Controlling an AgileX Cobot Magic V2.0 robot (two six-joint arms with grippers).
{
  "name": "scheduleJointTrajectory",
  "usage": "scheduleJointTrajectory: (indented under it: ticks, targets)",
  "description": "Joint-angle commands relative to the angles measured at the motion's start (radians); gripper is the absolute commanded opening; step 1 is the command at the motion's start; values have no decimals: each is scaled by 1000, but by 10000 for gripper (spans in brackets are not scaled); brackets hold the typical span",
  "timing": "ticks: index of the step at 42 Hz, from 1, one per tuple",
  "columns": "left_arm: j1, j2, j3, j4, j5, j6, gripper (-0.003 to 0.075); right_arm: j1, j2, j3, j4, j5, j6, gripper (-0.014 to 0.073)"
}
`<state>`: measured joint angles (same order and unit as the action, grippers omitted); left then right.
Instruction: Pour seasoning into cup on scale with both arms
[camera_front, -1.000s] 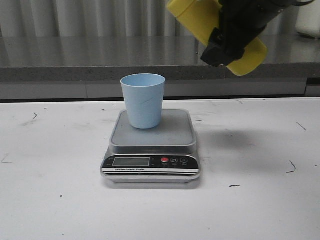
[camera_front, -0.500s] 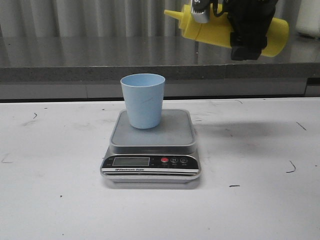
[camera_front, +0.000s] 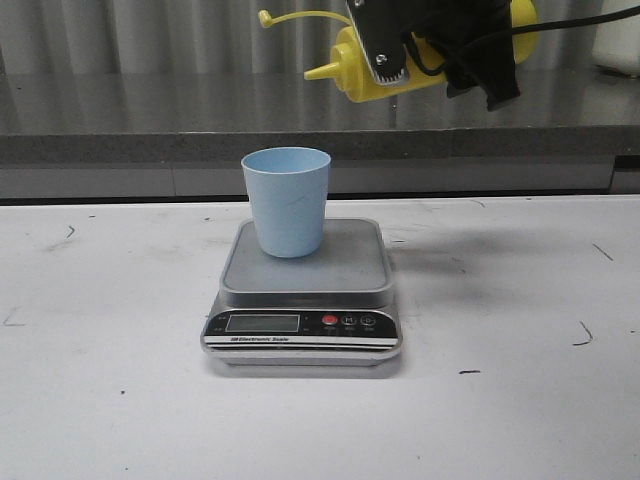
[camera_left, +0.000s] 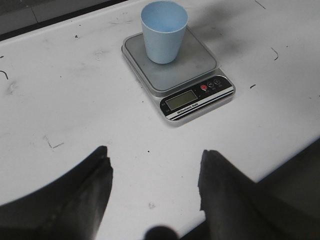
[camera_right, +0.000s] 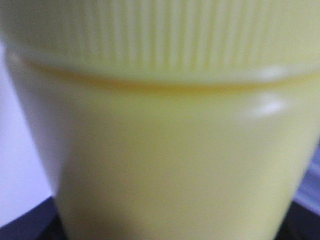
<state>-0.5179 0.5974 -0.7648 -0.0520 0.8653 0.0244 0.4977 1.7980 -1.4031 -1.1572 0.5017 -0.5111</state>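
Note:
The pale-blue cup (camera_front: 286, 200) stands upright on the steel platform of the silver scale (camera_front: 350, 270) at the table's middle. My right gripper (camera_front: 455, 45) is shut on the yellow seasoning bottle (camera_front: 352, 72) and holds it high, lying nearly level. The nozzle points left and ends above the right part of the cup's mouth, with its small cap dangling on a strap. The bottle (camera_right: 165, 150) fills the right wrist view. My left gripper (camera_left: 155, 172) is open and empty, well short of the cup (camera_left: 164, 31) and the scale (camera_left: 197, 60).
A grey counter ledge (camera_front: 150, 140) runs behind the white, scuffed table (camera_front: 120, 400). A white object (camera_front: 617, 35) stands on it at the far right. The table's near edge (camera_left: 295, 165) shows in the left wrist view.
My right gripper has turned the bottle from steeply tilted to nearly level, and its nozzle has swung left toward the cup. The cup and scale have not moved.

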Motion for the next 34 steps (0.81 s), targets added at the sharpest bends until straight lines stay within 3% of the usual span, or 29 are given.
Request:
scheduleJointTrajectory:
  ticks: [1,10,27,34]
  targets:
    - [-7,2,-26,-10,-75,-4,386,0,-57,-42,-176,-43,4,292]
    - [-7,2,-26,-10,-75,-4,386,0,-57,-42,-310,-111,4,292]
    - [-7,2,-26,-10,-75,-4,386,0,-57,-41,-304,-143,8,292]
    - [-7,2,-26,-10,-75,-4,386,0,-57,-40,-221,-123,143,292]
